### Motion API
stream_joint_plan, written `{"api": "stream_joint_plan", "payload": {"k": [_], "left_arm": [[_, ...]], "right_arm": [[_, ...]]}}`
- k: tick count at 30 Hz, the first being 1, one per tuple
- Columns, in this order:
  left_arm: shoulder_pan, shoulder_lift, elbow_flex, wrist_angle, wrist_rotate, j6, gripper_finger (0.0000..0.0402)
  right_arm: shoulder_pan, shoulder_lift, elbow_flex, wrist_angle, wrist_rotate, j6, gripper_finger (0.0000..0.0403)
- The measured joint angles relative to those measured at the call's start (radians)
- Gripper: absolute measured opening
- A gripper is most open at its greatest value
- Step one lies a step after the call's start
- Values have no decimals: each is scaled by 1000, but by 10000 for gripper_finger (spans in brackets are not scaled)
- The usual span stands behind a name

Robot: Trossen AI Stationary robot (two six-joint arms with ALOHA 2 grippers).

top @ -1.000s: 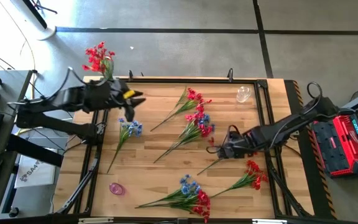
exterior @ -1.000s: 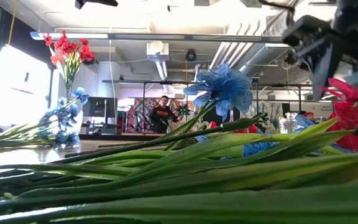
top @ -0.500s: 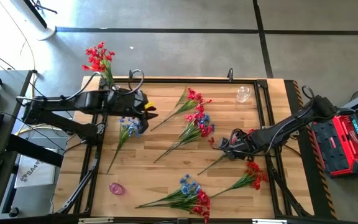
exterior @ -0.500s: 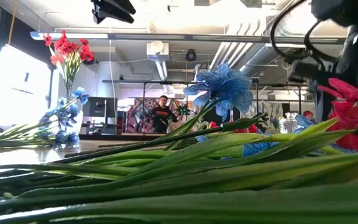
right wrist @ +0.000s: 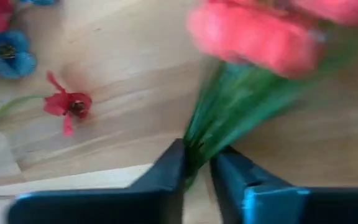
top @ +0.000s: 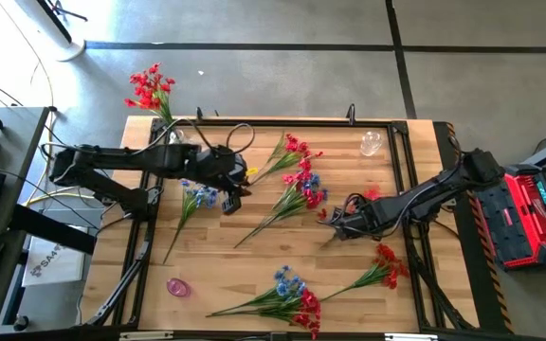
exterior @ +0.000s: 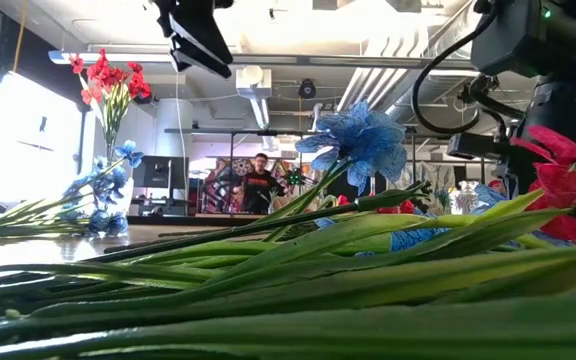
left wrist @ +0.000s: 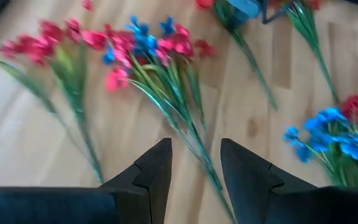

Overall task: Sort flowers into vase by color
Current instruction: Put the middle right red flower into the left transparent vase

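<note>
Overhead, the right hand (top: pixel 328 225) lies low at about 3 o'clock on the wooden counter (top: pixel 254 260), its fingers (right wrist: pixel 169 168) pinching the green stem of a red flower spray (right wrist: pixel 253 68). The left hand (top: pixel 234 194), fingers spread and empty, hovers at about 10 o'clock above the mixed red-and-blue sprays (left wrist: pixel 148 53). Further flowers (top: pixel 287 301) lie scattered toward 6 o'clock, and a red bunch (top: pixel 150 90) stands at the 11 o'clock corner.
</note>
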Motion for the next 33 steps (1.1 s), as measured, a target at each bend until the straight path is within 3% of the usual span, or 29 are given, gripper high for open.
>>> {"api": "stream_joint_plan", "payload": {"k": [2,6,10,16,22,33], "left_arm": [[1,20,0,13,13,19,124],[12,62,0,70,42,76,124],[35,91,-1,157,152,62,124],[63,97,-1,299,224,10,124],[100,97,-1,393,281,-46,127],[74,97,-1,652,338,-39,167]], "right_arm": [[9,-2,14,-4,21,-27,10],[26,-3,82,-6,65,-100,17],[42,-3,178,-18,175,-250,4],[15,-3,357,-66,420,-587,3],[-18,-3,552,-77,548,-1027,1],[-54,-5,800,4,551,-1597,0]]}}
